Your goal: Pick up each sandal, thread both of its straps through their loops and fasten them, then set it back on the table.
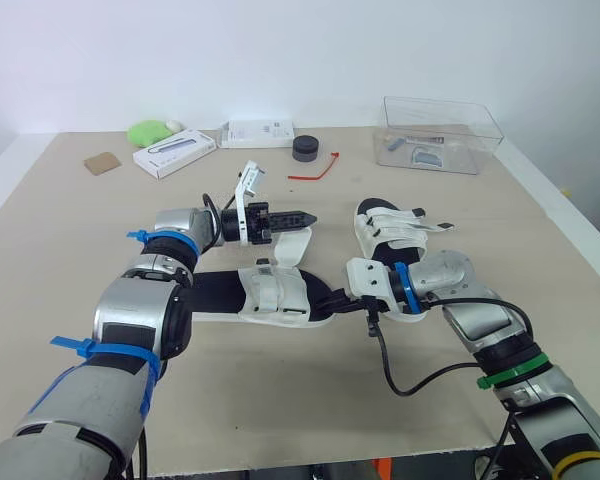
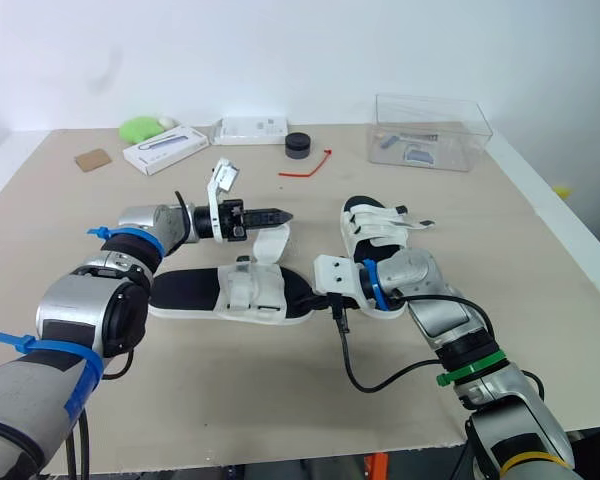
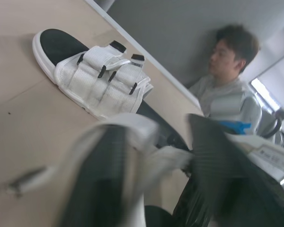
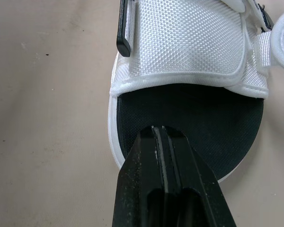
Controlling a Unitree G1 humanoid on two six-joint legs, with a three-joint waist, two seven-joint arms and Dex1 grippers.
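Over the desk (image 1: 70,240), head view first: my left gripper (image 1: 305,218) hovers above the near sandal (image 1: 265,292), with the far sandal (image 1: 390,232) just to its right (whether these jaws are apart I cannot tell). Left wrist view: the far sandal lies flat, a person (image 3: 227,90) beyond it. Right wrist view: my right gripper (image 4: 159,132), jaws together, hangs above a sandal's black footbed (image 4: 199,113).

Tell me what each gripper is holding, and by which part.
Right gripper: shut on nothing, tip over the black footbed of the near sandal. Left gripper: that sandal's white strap rises to it; grip cannot be told.
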